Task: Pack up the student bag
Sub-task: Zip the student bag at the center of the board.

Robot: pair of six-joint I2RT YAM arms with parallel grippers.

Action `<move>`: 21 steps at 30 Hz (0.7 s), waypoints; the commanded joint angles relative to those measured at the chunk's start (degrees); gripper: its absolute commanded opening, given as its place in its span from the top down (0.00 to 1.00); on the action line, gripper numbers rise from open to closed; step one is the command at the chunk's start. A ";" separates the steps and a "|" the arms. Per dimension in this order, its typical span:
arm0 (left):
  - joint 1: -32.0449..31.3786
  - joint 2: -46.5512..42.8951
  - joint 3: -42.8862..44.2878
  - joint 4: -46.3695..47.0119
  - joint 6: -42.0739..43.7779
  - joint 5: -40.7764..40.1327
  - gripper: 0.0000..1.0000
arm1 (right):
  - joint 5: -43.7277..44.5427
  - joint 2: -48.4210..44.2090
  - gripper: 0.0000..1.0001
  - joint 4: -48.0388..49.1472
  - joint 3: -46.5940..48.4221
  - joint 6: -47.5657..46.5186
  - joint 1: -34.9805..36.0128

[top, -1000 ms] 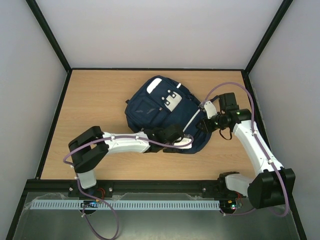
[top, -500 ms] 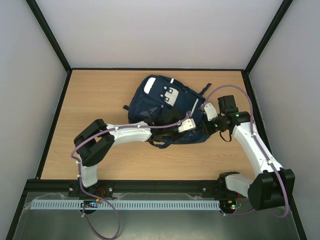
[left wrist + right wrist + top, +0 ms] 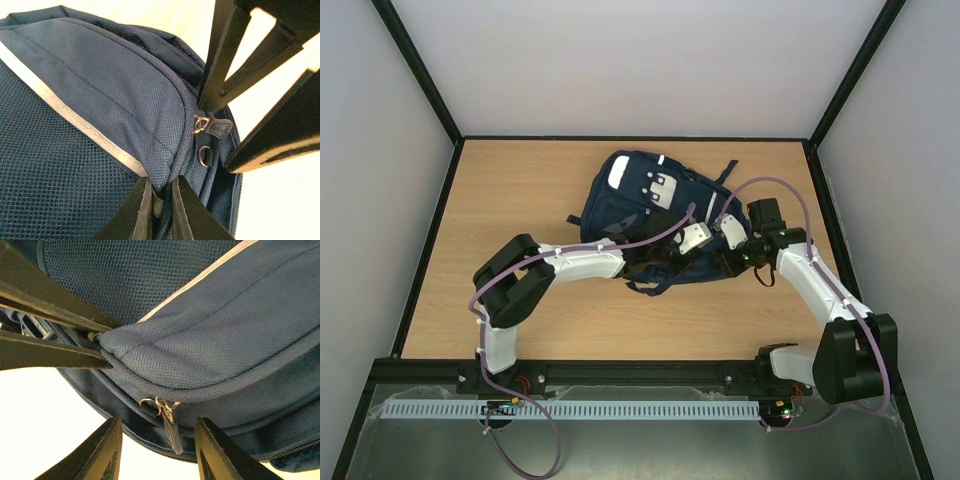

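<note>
The student bag (image 3: 645,205), navy with white stripes and a grey patch, lies on the wooden table (image 3: 520,200), right of centre. My left gripper (image 3: 708,254) reaches across its near right edge. In the left wrist view the left gripper (image 3: 161,184) is shut on a fold of the bag (image 3: 100,110) fabric beside the zip. My right gripper (image 3: 728,256) meets it from the right. In the right wrist view the right gripper (image 3: 159,424) is open, and the dark zipper pull (image 3: 172,432) hangs between its fingers without touching them. The same pull (image 3: 216,128) shows beside the right arm's fingers (image 3: 225,55).
Dark bag straps (image 3: 648,284) trail toward the near edge under the left forearm. A black frame (image 3: 440,210) and pale walls bound the table on three sides. Purple cables (image 3: 775,183) loop over both arms.
The bag has shifted back and turned slightly with the left gripper holding it. The right gripper moved left to the bag's edge and its jaws widened a little.
</note>
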 commanded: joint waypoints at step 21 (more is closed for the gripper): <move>0.85 -5.82 -5.18 3.31 -1.30 1.46 0.98 | 4.45 2.47 0.99 -3.15 1.88 -10.85 -1.04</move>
